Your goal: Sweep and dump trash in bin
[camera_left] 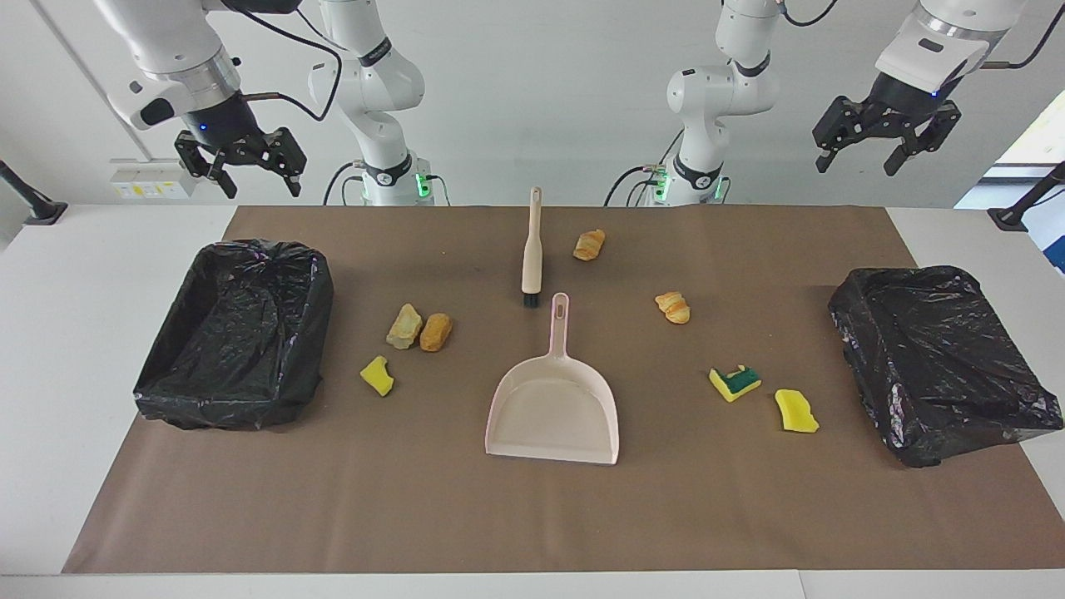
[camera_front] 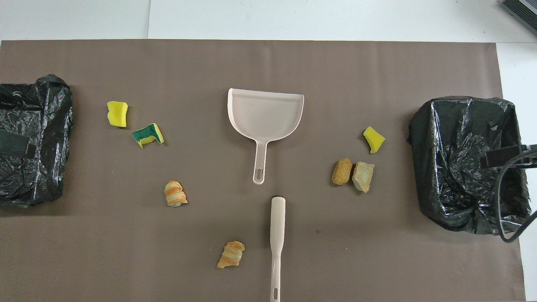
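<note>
Both grippers hung spread and empty — the left gripper (camera_left: pixel 886 150) above one bin (camera_left: pixel 940 366), the right gripper (camera_left: pixel 241 166) above the other bin (camera_left: pixel 233 333). Below and between them the trash (camera_left: pixel 420 331) lay scattered round brush (camera_left: pixel 531 249) and dustpan (camera_left: pixel 556 408) — best gripped at their handles first.

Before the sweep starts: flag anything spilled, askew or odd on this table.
Seven scraps of trash lie scattered on the brown mat, none in either black-lined bin. Dustpan and brush lie untouched mid-table. Both grippers hang open above, left and right.
</note>
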